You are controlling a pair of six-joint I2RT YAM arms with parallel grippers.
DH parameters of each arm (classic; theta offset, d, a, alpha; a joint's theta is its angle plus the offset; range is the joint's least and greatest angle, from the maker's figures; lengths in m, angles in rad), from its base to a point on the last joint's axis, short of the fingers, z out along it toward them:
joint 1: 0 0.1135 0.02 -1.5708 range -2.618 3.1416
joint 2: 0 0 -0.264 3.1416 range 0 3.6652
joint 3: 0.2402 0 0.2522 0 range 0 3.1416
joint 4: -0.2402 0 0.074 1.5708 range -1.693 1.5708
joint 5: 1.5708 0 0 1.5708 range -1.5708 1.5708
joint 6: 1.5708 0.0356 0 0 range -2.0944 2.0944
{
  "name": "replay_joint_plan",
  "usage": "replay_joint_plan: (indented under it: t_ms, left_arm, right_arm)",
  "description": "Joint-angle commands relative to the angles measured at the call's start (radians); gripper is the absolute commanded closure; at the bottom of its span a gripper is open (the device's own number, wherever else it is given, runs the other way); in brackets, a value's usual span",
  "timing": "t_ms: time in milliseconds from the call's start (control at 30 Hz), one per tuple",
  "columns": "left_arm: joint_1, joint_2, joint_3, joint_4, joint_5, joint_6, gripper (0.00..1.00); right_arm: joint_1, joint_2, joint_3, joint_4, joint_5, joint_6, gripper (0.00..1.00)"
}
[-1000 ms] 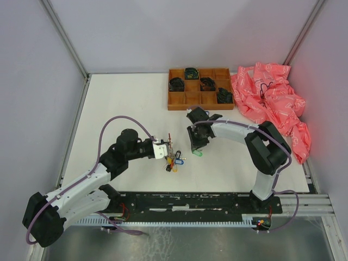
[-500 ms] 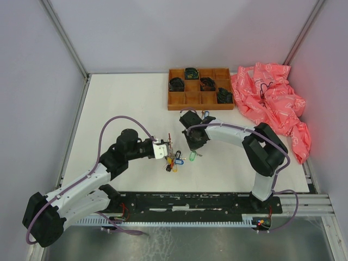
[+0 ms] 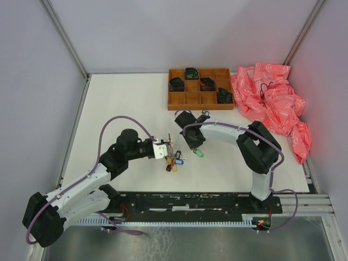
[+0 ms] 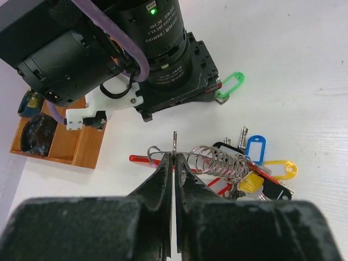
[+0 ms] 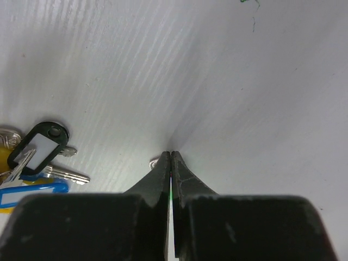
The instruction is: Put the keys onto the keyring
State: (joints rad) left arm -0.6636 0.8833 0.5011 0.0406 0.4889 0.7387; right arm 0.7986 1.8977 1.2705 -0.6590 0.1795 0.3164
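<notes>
My left gripper (image 4: pixel 175 156) is shut on the keyring (image 4: pixel 175 142), a thin wire ring seen edge-on and standing upright between the fingertips. From it hang a coil of small rings (image 4: pixel 220 160), a red strap (image 4: pixel 142 159) and keys with blue (image 4: pixel 254 148) and yellow (image 4: pixel 277 169) tags, all resting on the table. In the top view the bunch (image 3: pixel 174 161) lies just right of the left gripper (image 3: pixel 163 148). My right gripper (image 3: pixel 194 144) is tip-down on the table, shut on the green-tagged key (image 3: pixel 199 154). A silvery bit of the key (image 5: pixel 155 162) shows beside the closed right gripper (image 5: pixel 171 154).
A brown wooden compartment tray (image 3: pixel 185 106) holding dark coiled items stands at the back. A heap of crumpled pink bags (image 3: pixel 272 103) fills the back right. The tray's corner (image 4: pixel 81 147) shows at the left of the left wrist view.
The right gripper's jaws have closed and its arm has swung a little to the left. The green tag shifted slightly on the table. The left arm and the keyring have not moved.
</notes>
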Motion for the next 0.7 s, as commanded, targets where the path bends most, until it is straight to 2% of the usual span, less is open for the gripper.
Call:
replay_joint_plan:
  t_ms: [0,200,667]
  left_arm:
    - [-0.005,-0.001,0.033,0.044,0.016,-0.006,0.97]
    - [-0.003,-0.002,0.031,0.044,0.014,-0.006,0.97]
    - [-0.005,-0.003,0.031,0.044,0.015,-0.005,0.97]
  right_arm:
    - [0.005,0.023,0.027,-0.013,0.014,-0.013,0.94]
    - [0.005,-0.007,0.023,-0.013,-0.012,0.006,0.85]
    - [0.004,-0.062,-0.01,-0.01,-0.026,0.03,0.79]
